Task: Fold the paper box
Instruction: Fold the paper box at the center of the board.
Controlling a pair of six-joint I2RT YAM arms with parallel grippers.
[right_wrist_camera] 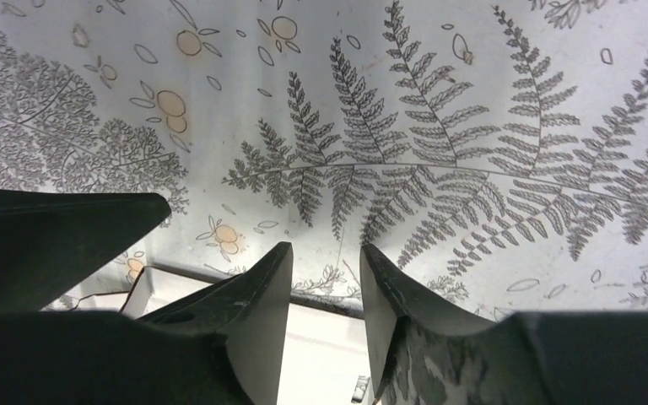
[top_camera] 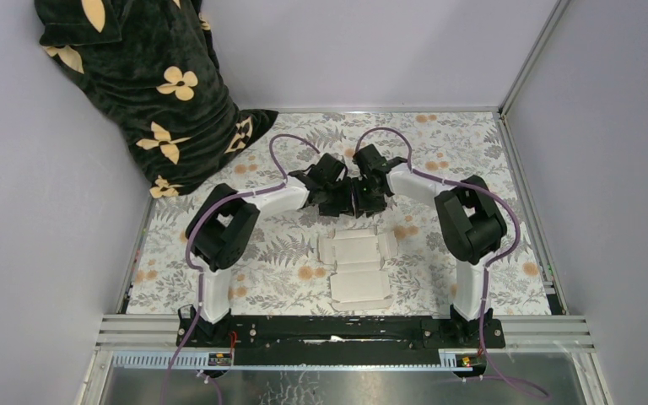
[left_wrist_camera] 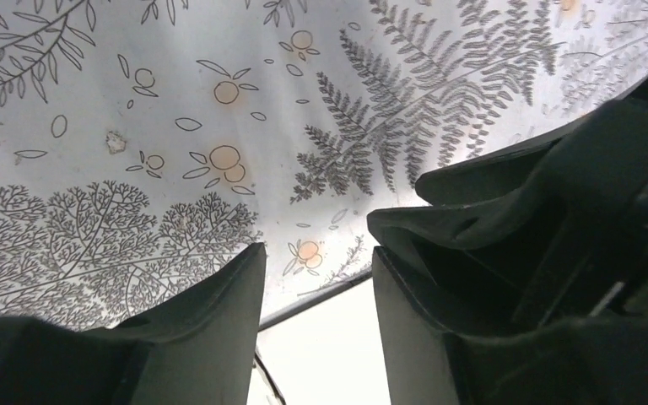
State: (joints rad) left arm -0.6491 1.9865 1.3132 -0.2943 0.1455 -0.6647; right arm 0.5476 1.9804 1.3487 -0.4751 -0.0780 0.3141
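Paper box [top_camera: 357,268] mostly flat on tabletop [top_camera: 472,152], its far edge just under your jaws. Left jaws apart, empty. Right jaws apart, empty. By the look, nearly all folding left.

On the near side of both sets of jaws, the paper box [top_camera: 357,268] looks to me like thin white card, matt and smooth, with crisp pressed creases. The left jaws and the right jaws are black plastic, matt with a dull sheen along their edges. Under them the surface [left_wrist_camera: 219,84] carries a printed sheet of grey ferns and orange fruit, smooth and faintly glossy where light catches it. Behind the jaws the arm shells [top_camera: 280,199] are smooth white plastic and the cable [top_camera: 292,136] has a satin purple sheath. Far left of the jaws, the blanket [top_camera: 135,93] is dark plush cloth, velvety. The frame rail [top_camera: 135,327] is bare brushed metal.
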